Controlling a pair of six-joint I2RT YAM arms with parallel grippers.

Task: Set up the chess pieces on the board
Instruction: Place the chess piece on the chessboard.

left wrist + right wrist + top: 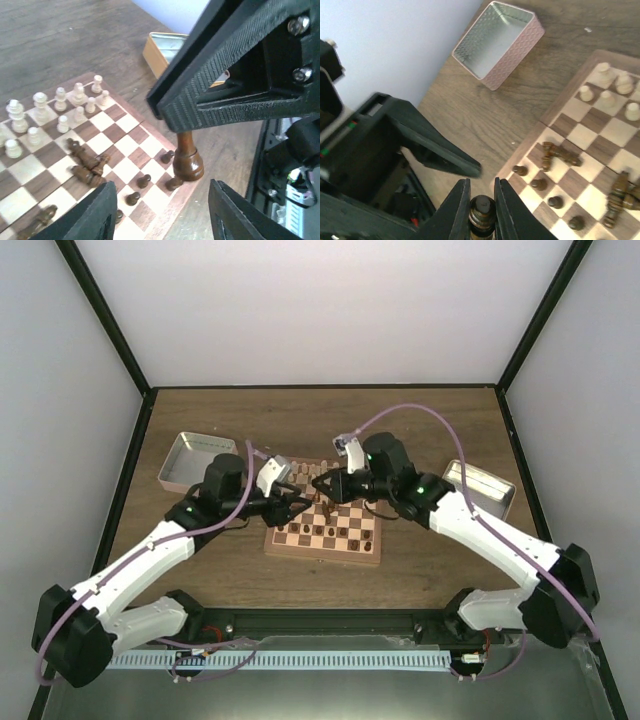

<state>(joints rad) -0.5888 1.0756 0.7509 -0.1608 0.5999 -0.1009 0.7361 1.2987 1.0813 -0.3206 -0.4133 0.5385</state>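
Gripping a dark brown chess piece by its upper part, my right gripper is clenched, with one finger pressed against each side of the piece. The piece hangs upright, base down, above the board; the exact square beneath it cannot be determined. My left gripper is released: its two fingers stand well apart, one on each side of the hanging piece, and neither touches it. Both grippers meet over the board, the left one entering from the board's left side and the right one from its right side. On the board, the pale pieces stand grouped along the far edge. Several dark pawns stand upright in a line close to the near edge. Toppled dark pieces lie on their sides on squares between the pale group and the pawn line. Off the board, a left tin rests on the table beyond the board's far left corner, and a right tin rests to the board's right. Neither tin touches the board.
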